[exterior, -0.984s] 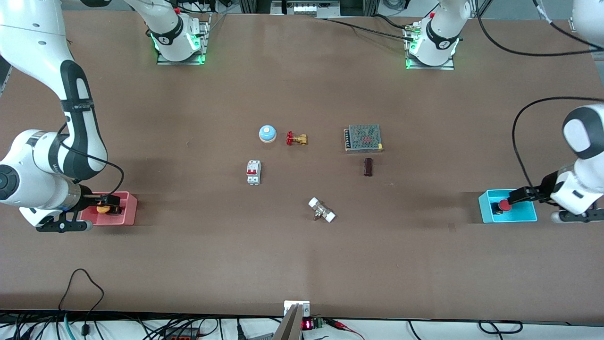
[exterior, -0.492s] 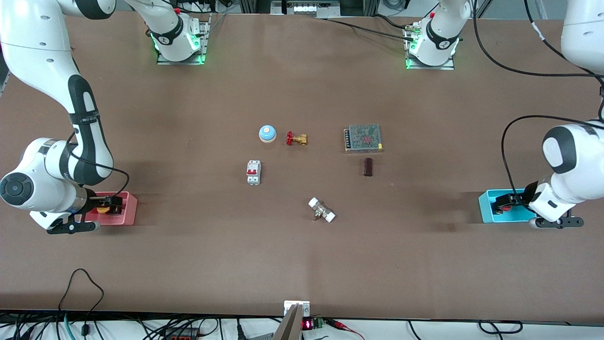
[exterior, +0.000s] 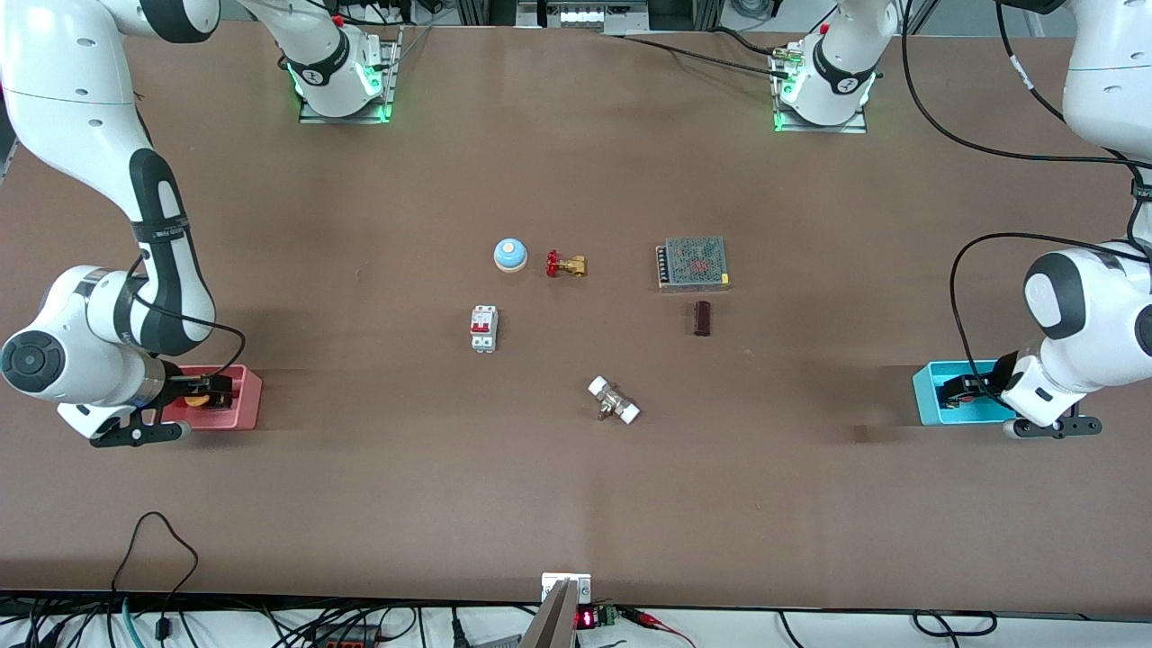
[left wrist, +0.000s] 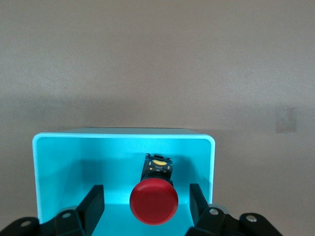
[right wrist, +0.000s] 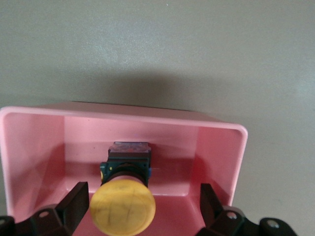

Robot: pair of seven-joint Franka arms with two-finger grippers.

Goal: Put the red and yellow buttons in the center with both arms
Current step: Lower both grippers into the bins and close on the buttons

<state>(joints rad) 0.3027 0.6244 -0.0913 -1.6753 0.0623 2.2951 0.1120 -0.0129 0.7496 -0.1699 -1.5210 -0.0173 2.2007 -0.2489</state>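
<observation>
Reaching into the cyan tray [left wrist: 123, 142] at its own end of the table [exterior: 576, 504], the left gripper [left wrist: 146, 206] stands open with the red button [left wrist: 153, 201] between its fingers. The right gripper [right wrist: 142, 206], also open, straddles the yellow button [right wrist: 123, 206] inside the pink tray [right wrist: 216, 147].

Open left tool [left wrist: 146, 202] straddles red button [left wrist: 153, 201]; cyan tray [left wrist: 54, 162].

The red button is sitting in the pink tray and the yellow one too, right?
Not quite. The round red-capped button sits in the cyan plastic tray, as the left wrist view shows, between the open left gripper fingers. The yellow-capped button is in the pink plastic tray.
</observation>
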